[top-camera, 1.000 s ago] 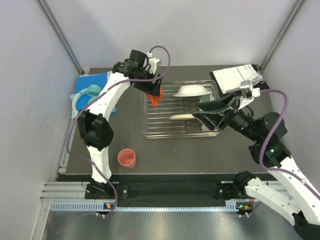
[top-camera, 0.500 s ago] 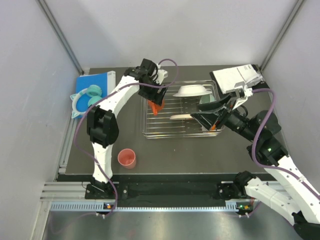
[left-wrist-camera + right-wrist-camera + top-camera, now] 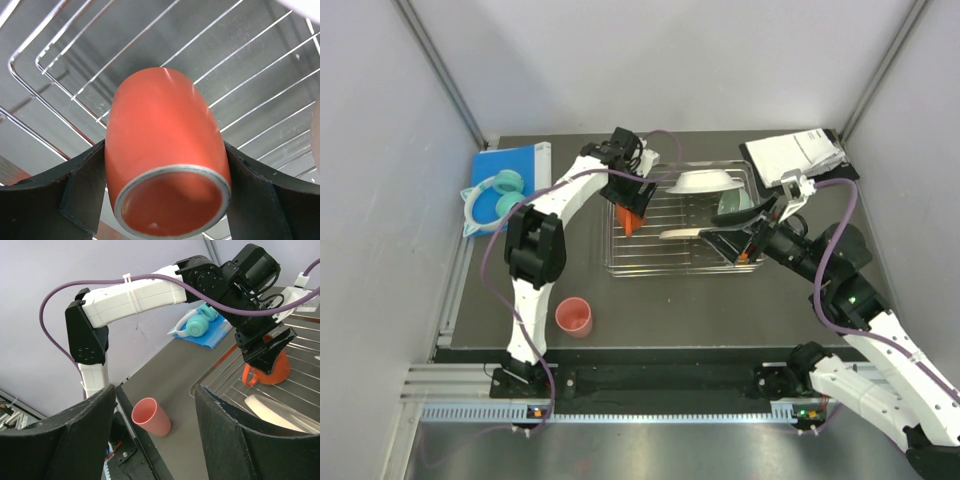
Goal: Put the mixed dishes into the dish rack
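Over the left end of the rack (image 3: 660, 272), your left gripper (image 3: 632, 208) pinches the orange mug (image 3: 162, 145) by its sides. Ease it down until the rack carries it, then let go. Your right gripper (image 3: 155, 432) has its jaws spread, empty.

1. The dish rack (image 3: 655, 262) is silver wire, rectangular, and sits flat on the tabletop (image 3: 670, 310).
2. The orange white-lined mug (image 3: 162, 145) is upside down over the rack's left end, clamped in the left pincer (image 3: 167, 192).
3. The white shallow bowl (image 3: 703, 181) is at the rack's far edge, and the cream plate (image 3: 682, 233) is mid-rack.
4. The pink cup (image 3: 574, 317) stands upright, off the rack's near-left corner.
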`<action>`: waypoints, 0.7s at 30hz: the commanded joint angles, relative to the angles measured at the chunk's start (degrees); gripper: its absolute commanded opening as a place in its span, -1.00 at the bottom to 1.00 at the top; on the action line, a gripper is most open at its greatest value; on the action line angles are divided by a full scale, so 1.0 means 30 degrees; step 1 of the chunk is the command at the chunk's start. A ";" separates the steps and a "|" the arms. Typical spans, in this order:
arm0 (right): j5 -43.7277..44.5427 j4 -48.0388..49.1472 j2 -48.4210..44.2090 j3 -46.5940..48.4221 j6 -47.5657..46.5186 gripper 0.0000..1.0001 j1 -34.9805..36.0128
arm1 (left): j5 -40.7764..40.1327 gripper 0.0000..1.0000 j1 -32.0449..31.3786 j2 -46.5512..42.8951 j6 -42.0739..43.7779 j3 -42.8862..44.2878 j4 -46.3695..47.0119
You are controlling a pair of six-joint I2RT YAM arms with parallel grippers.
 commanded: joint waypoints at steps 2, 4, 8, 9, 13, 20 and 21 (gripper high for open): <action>-0.0248 0.1090 -0.0219 -0.0219 0.0309 0.29 -0.0384 | -0.0525 -1.00 -0.0033 0.0479 0.0282 0.0744 0.0942; -0.0336 0.1178 -0.0307 -0.0337 0.0397 0.29 -0.0413 | -0.0612 -0.98 -0.0091 0.0420 0.0195 0.0568 0.1175; -0.0483 0.1325 -0.0424 -0.0718 0.0602 0.28 -0.0385 | -0.0876 -0.95 -0.0121 0.0361 0.0195 0.0596 0.1469; -0.0483 0.1354 -0.0541 -0.0777 0.0632 0.29 -0.0413 | -0.0935 -0.95 -0.0150 0.0391 0.0224 0.0626 0.1499; -0.0453 0.1413 -0.0718 -0.1040 0.0778 0.29 -0.0413 | -0.1082 -0.91 -0.0238 0.0537 0.0312 0.0831 0.1588; -0.0629 0.1267 -0.0630 -0.1158 0.0749 0.53 -0.0443 | -0.1228 0.16 -0.0473 -0.0016 0.0459 0.0219 0.1586; -0.0861 0.1266 -0.0572 -0.1158 0.0691 0.59 -0.0443 | -0.1141 0.18 -0.0473 -0.0164 0.0488 0.0100 0.1674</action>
